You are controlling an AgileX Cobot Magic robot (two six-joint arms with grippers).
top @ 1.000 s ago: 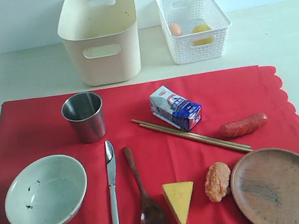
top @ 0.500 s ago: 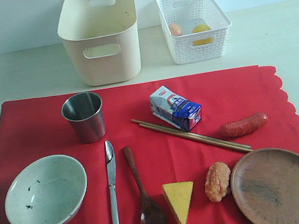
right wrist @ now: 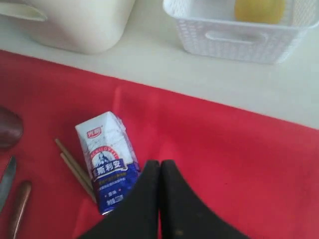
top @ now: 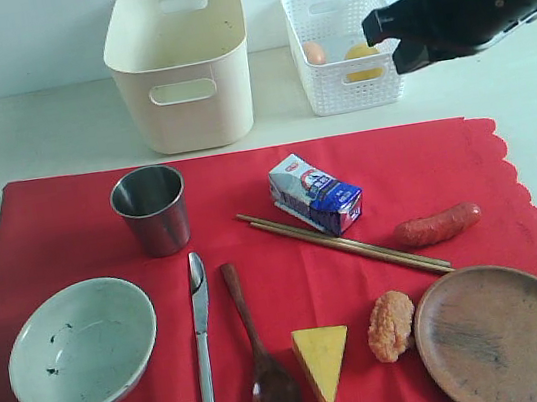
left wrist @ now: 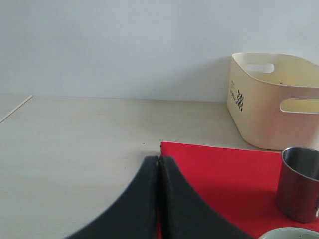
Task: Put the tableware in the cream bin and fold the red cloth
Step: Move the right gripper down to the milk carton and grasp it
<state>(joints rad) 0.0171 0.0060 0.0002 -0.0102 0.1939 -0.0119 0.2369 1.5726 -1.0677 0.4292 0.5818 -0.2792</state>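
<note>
The red cloth (top: 415, 164) covers the table front, bearing a steel cup (top: 152, 209), speckled bowl (top: 81, 345), silver knife (top: 203, 347), dark wooden spoon (top: 258, 349), chopsticks (top: 346, 243) and brown wooden plate (top: 506, 335). Behind the cloth stands the cream bin (top: 181, 60). My right gripper (top: 376, 28) hangs shut and empty over the back right, in front of the white basket; its wrist view shows it (right wrist: 159, 163) above the cloth (right wrist: 239, 149) beside the milk carton (right wrist: 107, 159). My left gripper (left wrist: 158, 159) is shut and empty at the cloth's corner (left wrist: 219, 174), near the cup (left wrist: 300, 183) and bin (left wrist: 274, 97); it is out of the exterior view.
A milk carton (top: 315, 194), sausage (top: 438, 225), nugget (top: 390, 325) and cheese wedge (top: 322, 365) lie on the cloth. The white lattice basket (top: 333, 90) at the back holds an egg (top: 315, 52) and a lemon (top: 362, 52). Bare pale table (top: 36, 135) surrounds the cloth.
My right arm has swung down and to the right, from the top edge of the exterior view to beside the white basket. Nothing on the cloth has moved.
</note>
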